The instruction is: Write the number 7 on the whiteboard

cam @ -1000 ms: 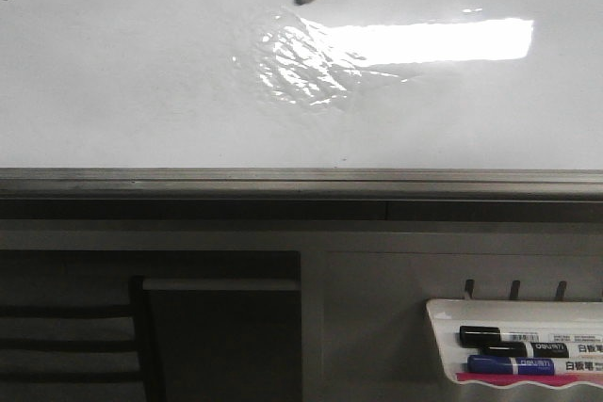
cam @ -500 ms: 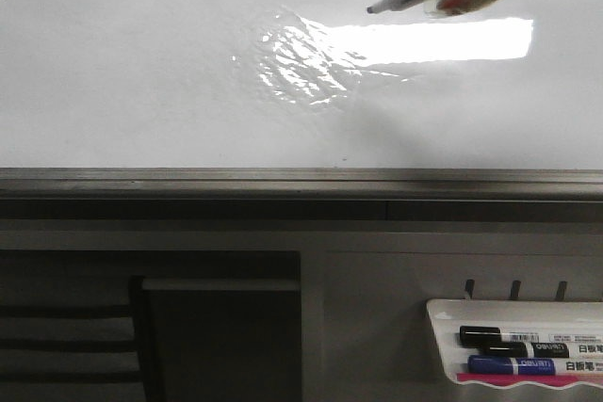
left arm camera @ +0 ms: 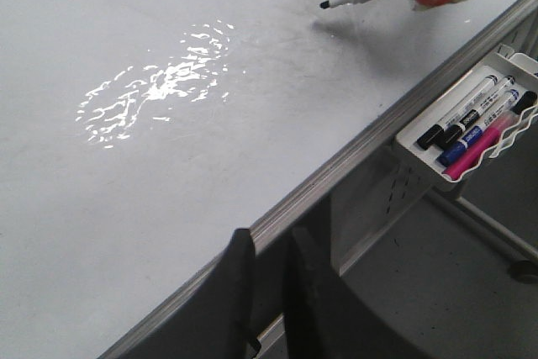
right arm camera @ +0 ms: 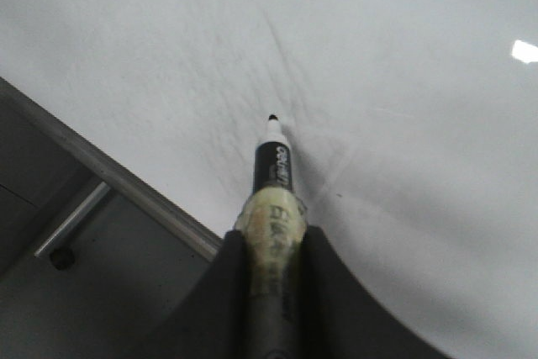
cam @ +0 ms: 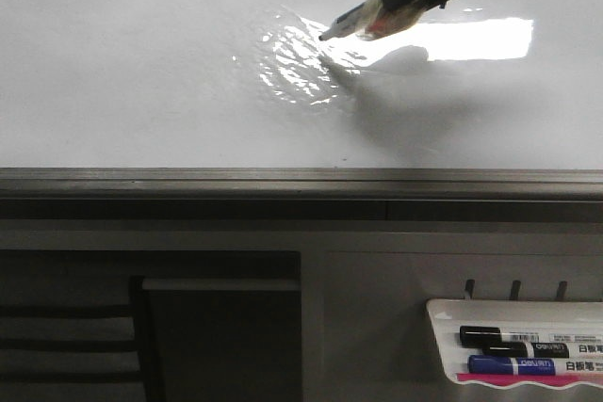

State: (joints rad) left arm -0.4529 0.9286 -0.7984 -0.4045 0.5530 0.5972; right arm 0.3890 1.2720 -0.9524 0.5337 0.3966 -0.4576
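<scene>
My right gripper (cam: pixel 400 7) is closed around a black-bodied marker (cam: pixel 350 20) with a white collar and a dark tip, its barrel wrapped in yellowish tape where my dark fingers (right arm camera: pixel 324 283) clamp it on both sides. In the front view the marker's long axis runs at a shallow slant, with the tip pointing left and slightly toward the near edge and the barrel rising to the right into my gripper. The tip sits over the large glossy white whiteboard (cam: pixel 141 91), right at the edge of its wrinkled, shiny patch (cam: pixel 292 63), beside a bright rectangular light reflection; I cannot tell whether the tip touches the surface. A soft shadow lies on the board beneath the marker. No drawn number 7 is visible on the board in any view. A grey metal strip (cam: pixel 301 181) borders the board's near edge. Below it to the right, a small white tray (cam: pixel 443 313) holds black, blue and pink markers lying side by side. My left gripper (left arm camera: pixel 265 292) hangs over the board's near edge, well apart from the marker, its two dark fingers close together with only a narrow gap and nothing between them.
</scene>
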